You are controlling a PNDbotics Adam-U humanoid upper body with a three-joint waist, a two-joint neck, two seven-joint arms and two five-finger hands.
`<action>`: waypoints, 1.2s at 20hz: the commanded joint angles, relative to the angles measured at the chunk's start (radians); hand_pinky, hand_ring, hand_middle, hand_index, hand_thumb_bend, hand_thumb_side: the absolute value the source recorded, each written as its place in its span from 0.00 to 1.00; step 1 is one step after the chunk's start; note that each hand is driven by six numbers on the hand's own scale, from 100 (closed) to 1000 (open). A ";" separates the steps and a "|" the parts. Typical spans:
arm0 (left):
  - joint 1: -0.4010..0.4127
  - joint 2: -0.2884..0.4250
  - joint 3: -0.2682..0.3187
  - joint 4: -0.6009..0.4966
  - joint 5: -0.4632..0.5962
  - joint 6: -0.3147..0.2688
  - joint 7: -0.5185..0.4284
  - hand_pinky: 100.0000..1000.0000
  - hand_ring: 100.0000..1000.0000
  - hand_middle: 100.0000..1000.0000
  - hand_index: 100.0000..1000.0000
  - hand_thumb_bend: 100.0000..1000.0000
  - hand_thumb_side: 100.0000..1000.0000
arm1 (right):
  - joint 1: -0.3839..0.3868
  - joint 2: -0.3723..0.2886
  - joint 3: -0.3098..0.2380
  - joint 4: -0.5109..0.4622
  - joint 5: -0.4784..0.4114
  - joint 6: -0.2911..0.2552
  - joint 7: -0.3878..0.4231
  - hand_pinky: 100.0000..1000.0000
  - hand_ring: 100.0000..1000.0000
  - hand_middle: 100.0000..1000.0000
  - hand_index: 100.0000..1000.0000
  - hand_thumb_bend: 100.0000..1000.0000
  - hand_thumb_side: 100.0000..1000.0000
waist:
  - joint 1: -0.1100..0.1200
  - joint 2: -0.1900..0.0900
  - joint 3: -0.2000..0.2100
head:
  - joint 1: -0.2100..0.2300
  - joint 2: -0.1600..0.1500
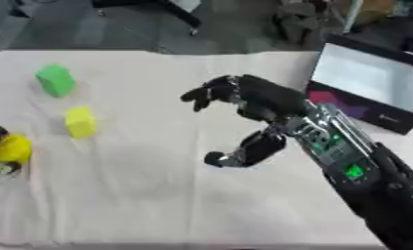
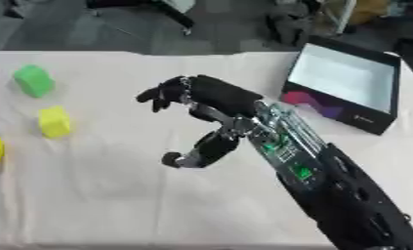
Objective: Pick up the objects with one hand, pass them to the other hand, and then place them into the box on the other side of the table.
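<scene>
White cloth covers the counter (image 1: 158, 195); dark floor lies beyond its far edge. Right robot hand (image 1: 243, 100) hangs over the counter's middle, spread wide, thumb apart from the fingers, holding nothing. Green block (image 1: 55, 80) sits near the far left corner; yellow block (image 1: 79, 121) lies just beside it, toward the near edge. Yellow object (image 1: 11, 147) rests at the left edge; black shapes beside it cannot be identified. Box (image 1: 367, 78) stands open at the far right corner.
</scene>
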 commanded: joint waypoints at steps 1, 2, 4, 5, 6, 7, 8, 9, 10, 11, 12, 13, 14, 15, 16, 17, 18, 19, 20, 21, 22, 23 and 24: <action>-0.019 0.034 0.000 -0.065 0.048 -0.008 -0.036 0.66 0.48 0.48 0.62 0.15 0.07 | -0.012 -0.011 -0.012 -0.012 0.004 0.000 -0.002 0.67 0.65 0.60 0.87 0.42 0.11 | 0.004 -0.016 0.000 | 0.003 -0.002; -0.019 0.037 0.000 -0.083 0.056 -0.008 -0.038 0.64 0.44 0.44 0.56 0.07 0.04 | -0.012 -0.011 -0.012 -0.012 0.004 0.000 -0.001 0.67 0.65 0.60 0.87 0.42 0.11 | 0.004 -0.016 0.001 | 0.003 -0.002; -0.018 0.045 0.005 -0.140 0.082 -0.009 -0.027 0.64 0.42 0.43 0.54 0.04 0.03 | -0.012 -0.012 -0.012 -0.011 0.004 0.000 -0.001 0.67 0.65 0.60 0.87 0.42 0.11 | 0.004 -0.017 0.002 | 0.002 -0.002; -0.018 0.047 0.007 -0.168 0.101 -0.008 -0.020 0.64 0.42 0.43 0.54 0.04 0.03 | -0.012 -0.012 -0.012 -0.011 0.004 0.000 -0.001 0.68 0.65 0.60 0.87 0.42 0.11 | 0.004 -0.017 0.003 | 0.002 -0.002; -0.019 0.046 0.008 -0.198 0.133 -0.008 -0.012 0.64 0.42 0.42 0.53 0.03 0.03 | -0.014 -0.012 -0.012 -0.012 0.004 0.000 -0.001 0.68 0.65 0.61 0.87 0.42 0.11 | 0.004 -0.017 0.004 | 0.003 -0.002; -0.020 0.042 0.006 -0.226 0.174 -0.009 -0.007 0.64 0.41 0.42 0.53 0.03 0.04 | -0.016 -0.011 -0.011 -0.013 0.004 0.000 0.000 0.68 0.66 0.61 0.87 0.41 0.11 | 0.004 -0.017 0.005 | 0.003 -0.002; -0.023 0.035 -0.003 -0.258 0.228 -0.011 -0.007 0.64 0.41 0.42 0.53 0.02 0.05 | -0.020 -0.010 -0.008 -0.015 0.003 -0.002 0.002 0.68 0.66 0.61 0.87 0.41 0.11 | 0.004 -0.017 0.006 | 0.004 -0.002; -0.025 0.027 -0.016 -0.290 0.290 -0.011 -0.012 0.65 0.41 0.42 0.53 0.03 0.06 | -0.025 -0.009 -0.005 -0.016 0.003 -0.003 0.005 0.68 0.66 0.61 0.87 0.41 0.11 | 0.004 -0.017 0.007 | 0.005 -0.002; -0.029 0.014 -0.035 -0.323 0.364 -0.009 -0.022 0.65 0.41 0.42 0.52 0.04 0.07 | -0.029 -0.006 -0.003 -0.018 0.002 -0.005 0.008 0.68 0.66 0.61 0.87 0.41 0.11 | 0.004 -0.017 0.006 | 0.005 -0.002; -0.032 0.002 -0.057 -0.353 0.440 -0.003 -0.036 0.65 0.41 0.43 0.53 0.03 0.09 | -0.032 -0.004 -0.002 -0.021 0.003 -0.006 0.010 0.68 0.66 0.61 0.87 0.40 0.12 | 0.004 -0.017 0.006 | 0.006 -0.002; -0.036 -0.011 -0.082 -0.382 0.519 0.008 -0.054 0.66 0.41 0.42 0.53 0.02 0.09 | -0.036 -0.002 -0.003 -0.023 0.003 -0.006 0.010 0.68 0.66 0.61 0.87 0.40 0.12 | 0.003 -0.017 0.005 | 0.007 -0.002; -0.043 -0.026 -0.109 -0.408 0.593 0.022 -0.075 0.66 0.41 0.43 0.53 0.02 0.10 | -0.039 0.000 -0.003 -0.026 0.004 -0.007 0.010 0.68 0.66 0.61 0.87 0.40 0.12 | 0.003 -0.017 0.003 | 0.008 -0.002; -0.052 -0.044 -0.139 -0.431 0.666 0.039 -0.098 0.67 0.41 0.43 0.54 0.02 0.11 | -0.044 0.001 -0.002 -0.029 0.005 -0.008 0.011 0.68 0.66 0.61 0.87 0.39 0.14 | 0.003 -0.017 0.001 | 0.009 -0.002; -0.062 -0.065 -0.171 -0.449 0.738 0.060 -0.127 0.67 0.42 0.44 0.54 0.04 0.14 | -0.049 0.003 0.000 -0.033 0.006 -0.009 0.013 0.68 0.66 0.62 0.87 0.39 0.13 | 0.003 -0.017 -0.001 | 0.009 -0.002; -0.075 -0.085 -0.204 -0.465 0.789 0.084 -0.159 0.67 0.43 0.44 0.55 0.04 0.15 | -0.054 0.005 0.003 -0.037 0.006 -0.010 0.016 0.68 0.66 0.62 0.87 0.39 0.13 | 0.003 -0.017 -0.003 | 0.010 -0.002; -0.088 -0.104 -0.233 -0.476 0.823 0.106 -0.189 0.68 0.43 0.45 0.56 0.04 0.15 | -0.059 0.008 0.006 -0.042 0.006 -0.012 0.019 0.68 0.66 0.62 0.87 0.39 0.13 | 0.003 -0.017 -0.005 | 0.011 -0.002; -0.101 -0.124 -0.259 -0.483 0.846 0.125 -0.218 0.68 0.43 0.45 0.56 0.04 0.16 | -0.064 0.011 0.009 -0.046 0.005 -0.014 0.022 0.68 0.66 0.62 0.87 0.39 0.13 | 0.002 -0.016 -0.007 | 0.012 -0.002; -0.114 -0.145 -0.283 -0.488 0.861 0.142 -0.243 0.68 0.44 0.45 0.56 0.04 0.16 | -0.069 0.016 0.012 -0.052 0.004 -0.016 0.026 0.69 0.66 0.62 0.87 0.38 0.14 | 0.002 -0.016 -0.009 | 0.014 -0.002; -0.127 -0.165 -0.305 -0.489 0.872 0.156 -0.266 0.68 0.44 0.45 0.56 0.04 0.16 | -0.075 0.020 0.015 -0.057 0.003 -0.018 0.030 0.69 0.66 0.62 0.87 0.38 0.14 | 0.002 -0.016 -0.011 | 0.015 -0.002; -0.138 -0.185 -0.324 -0.488 0.881 0.169 -0.286 0.68 0.44 0.45 0.56 0.04 0.16 | -0.080 0.025 0.017 -0.061 0.002 -0.018 0.034 0.69 0.66 0.62 0.87 0.38 0.14 | 0.002 -0.015 -0.014 | 0.016 -0.002; -0.149 -0.202 -0.340 -0.486 0.890 0.181 -0.303 0.68 0.44 0.45 0.56 0.04 0.16 | -0.085 0.028 0.018 -0.063 0.001 -0.018 0.037 0.69 0.66 0.62 0.87 0.38 0.14 | 0.002 -0.015 -0.015 | 0.015 -0.002; -0.158 -0.216 -0.353 -0.485 0.899 0.191 -0.317 0.68 0.44 0.45 0.56 0.04 0.16 | -0.090 0.031 0.019 -0.065 0.001 -0.018 0.039 0.69 0.66 0.62 0.87 0.37 0.14 | 0.002 -0.014 -0.016 | 0.013 -0.002; -0.168 -0.228 -0.367 -0.484 0.906 0.200 -0.330 0.68 0.44 0.45 0.56 0.04 0.16 | -0.094 0.033 0.019 -0.065 0.003 -0.018 0.041 0.69 0.66 0.62 0.87 0.37 0.15 | 0.003 -0.014 -0.017 | 0.011 -0.002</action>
